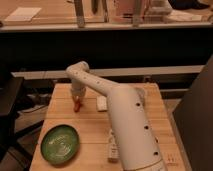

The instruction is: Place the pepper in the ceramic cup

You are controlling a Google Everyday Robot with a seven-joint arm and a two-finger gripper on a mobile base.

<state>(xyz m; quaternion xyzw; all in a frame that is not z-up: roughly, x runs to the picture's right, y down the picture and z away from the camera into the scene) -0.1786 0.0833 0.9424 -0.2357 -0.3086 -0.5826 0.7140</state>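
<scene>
Grasp step judged in hand; gripper is placed low at the far left of the table, just above the pepper; it is partly open and closing on the pepper; next, pepper to be secured, lifted, carried right to the ceramic cup, seemingly half-hidden behind the arm.

Matt wood table, glossy green plate, smooth white plastic arm and hand above the pepper.
</scene>
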